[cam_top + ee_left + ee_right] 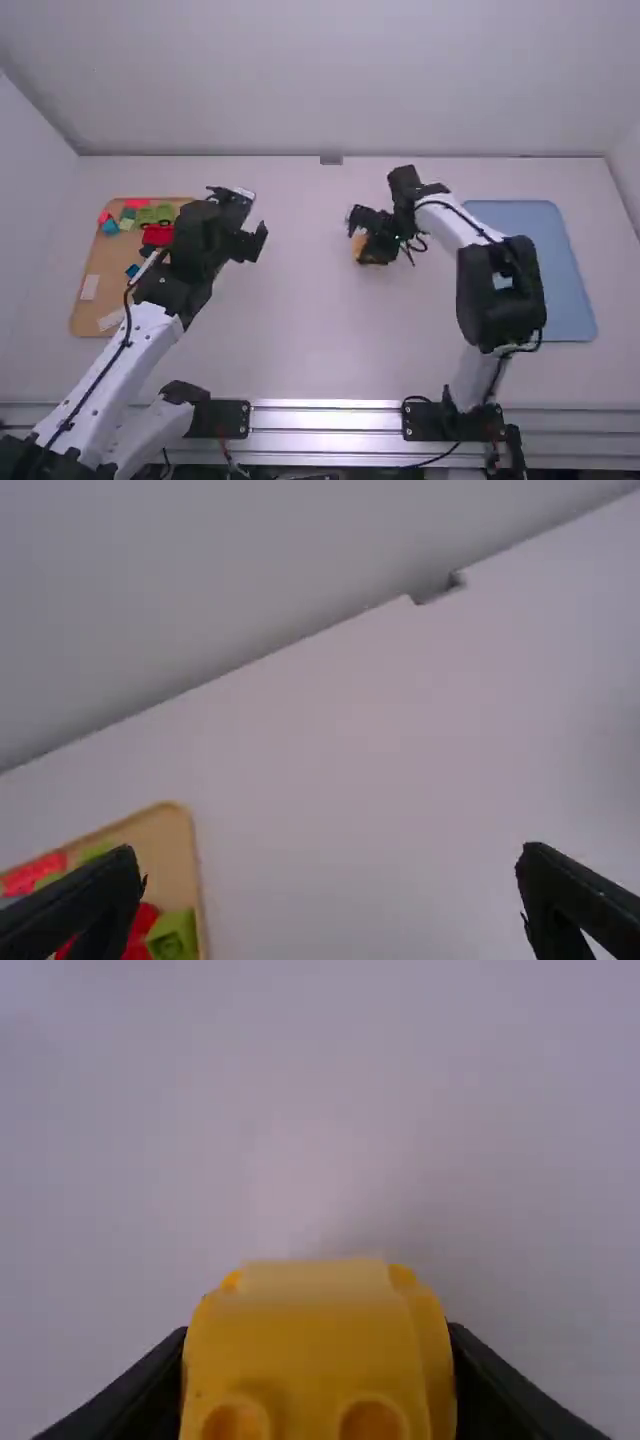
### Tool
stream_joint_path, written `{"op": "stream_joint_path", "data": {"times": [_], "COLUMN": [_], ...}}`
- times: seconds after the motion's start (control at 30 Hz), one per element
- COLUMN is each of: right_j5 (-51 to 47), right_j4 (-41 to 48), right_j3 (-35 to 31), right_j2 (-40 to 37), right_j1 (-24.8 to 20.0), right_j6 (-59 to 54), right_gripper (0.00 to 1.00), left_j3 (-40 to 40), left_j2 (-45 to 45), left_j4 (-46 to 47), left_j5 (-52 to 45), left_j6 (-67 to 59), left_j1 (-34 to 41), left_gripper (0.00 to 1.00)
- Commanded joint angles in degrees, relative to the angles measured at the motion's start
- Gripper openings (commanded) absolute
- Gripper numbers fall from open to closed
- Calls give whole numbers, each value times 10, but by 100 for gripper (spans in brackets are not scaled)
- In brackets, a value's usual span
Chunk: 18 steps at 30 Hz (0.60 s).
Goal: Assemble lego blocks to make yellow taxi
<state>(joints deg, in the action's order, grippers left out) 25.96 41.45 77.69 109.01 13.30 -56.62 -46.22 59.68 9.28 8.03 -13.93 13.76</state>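
A metal rail (325, 418) runs along the near edge of the white table (300, 340), with the arm bases at its left and right; farther in on the left lies a brown tray (93, 265), carrying two white pieces in its near part, a blue block (132, 270) beyond them, then a red block (157, 236), with green blocks (155, 214) and more small red and teal ones at the far end; on the right, partly behind the right arm, lies a blue tray (570, 290).

Between the trays, just right of the middle, the right gripper (364, 238) is clamped on a yellow piece (315, 1340) with two round hollows in one face; whether it touches the table, one cannot tell; left of it, well apart, the left gripper (252, 218) has its fingers spread with nothing between them; farthest stands the pale wall (330, 80).
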Motion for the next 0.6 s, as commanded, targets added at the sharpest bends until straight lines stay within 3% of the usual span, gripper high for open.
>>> {"op": "stream_joint_path", "data": {"times": [0.0, 0.17, 0.27, 0.33, 0.4, 0.57], "right_j5": [-71, -88, -31, 13, 91, 132], "right_j4": [13, 13, -2, -32, -141, -365], "right_j3": [27, 22, 14, -2, -57, -172], "right_j2": [-46, -82, -85, -85, -82, -65], "right_j1": [-50, -165, -264, -306, -371, -432], "right_j6": [-5, 73, 113, 123, 161, 272], "right_gripper": [36, 30, 31, 30, 31, 31], "left_j3": [2, 2, 2, 2, 2, 2], "left_j2": [6, 14, 19, 21, 26, 33], "left_j4": [-6, -19, -29, -34, -43, -55], "left_j5": [20, 21, 21, 21, 21, 19], "left_j6": [11, 10, 10, 10, 11, 11], "left_j1": [-3, -4, 0, 1, 1, 1], "left_gripper": [99, 99, 99, 99, 99, 99]}}
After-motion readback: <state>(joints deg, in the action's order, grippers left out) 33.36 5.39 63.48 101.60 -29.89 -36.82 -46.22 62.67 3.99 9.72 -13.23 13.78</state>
